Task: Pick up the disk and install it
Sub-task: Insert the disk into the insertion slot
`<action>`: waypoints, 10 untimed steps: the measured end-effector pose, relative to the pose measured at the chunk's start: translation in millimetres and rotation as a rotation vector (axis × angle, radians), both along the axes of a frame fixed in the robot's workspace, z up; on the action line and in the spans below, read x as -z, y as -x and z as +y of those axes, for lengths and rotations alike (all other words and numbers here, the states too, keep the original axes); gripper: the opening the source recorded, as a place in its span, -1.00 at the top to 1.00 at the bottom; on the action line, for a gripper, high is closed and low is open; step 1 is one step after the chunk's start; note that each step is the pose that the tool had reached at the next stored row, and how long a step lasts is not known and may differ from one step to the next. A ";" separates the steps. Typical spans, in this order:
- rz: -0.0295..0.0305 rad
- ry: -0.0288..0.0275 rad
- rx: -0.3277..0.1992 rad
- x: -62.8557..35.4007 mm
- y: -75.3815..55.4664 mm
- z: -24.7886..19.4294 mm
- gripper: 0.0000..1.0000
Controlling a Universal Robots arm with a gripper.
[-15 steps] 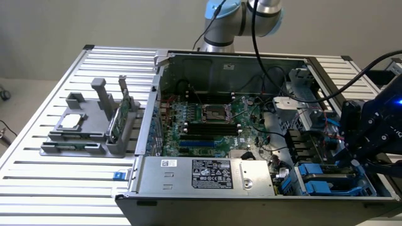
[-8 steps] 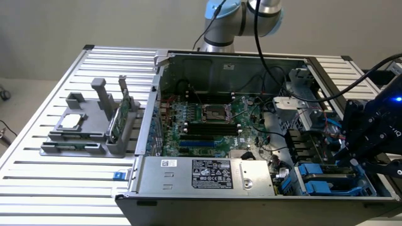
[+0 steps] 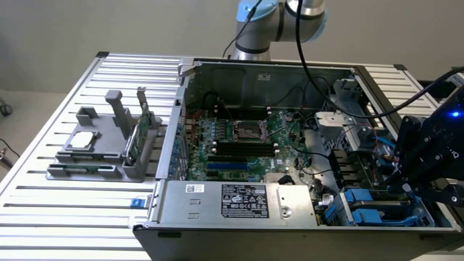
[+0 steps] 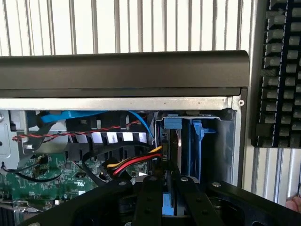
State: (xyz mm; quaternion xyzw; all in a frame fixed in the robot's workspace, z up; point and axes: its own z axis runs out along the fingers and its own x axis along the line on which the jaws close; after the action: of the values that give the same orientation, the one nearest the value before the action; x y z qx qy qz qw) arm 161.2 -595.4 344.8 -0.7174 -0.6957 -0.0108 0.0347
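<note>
The disk stands on edge in the drive bay at the corner of the open computer case, its blue carrier frame showing along its edges. My black gripper reaches down into that bay, one finger on each side of the disk's blue edge, shut on it. In the exterior view the gripper hangs over the case's near corner at that view's right, just above the blue carriers in the bay. Its body hides most of the disk.
Red, yellow and black cables run right beside the bay. The case's black wall borders the bay. The motherboard and power supply occupy the case. A grey fixture with a silver chip and green card stands at the exterior view's left.
</note>
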 end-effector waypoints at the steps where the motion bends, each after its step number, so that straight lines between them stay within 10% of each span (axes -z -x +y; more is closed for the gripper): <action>1: 0.0002 0.0001 0.000 0.0 0.0 0.0 0.66; 10: 0.0008 0.0006 0.000 2.5 -0.1 0.8 0.66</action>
State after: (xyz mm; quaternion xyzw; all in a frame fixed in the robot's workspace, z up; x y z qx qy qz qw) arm 161.3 -594.6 342.3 -0.7174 -0.6957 -0.0103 0.0348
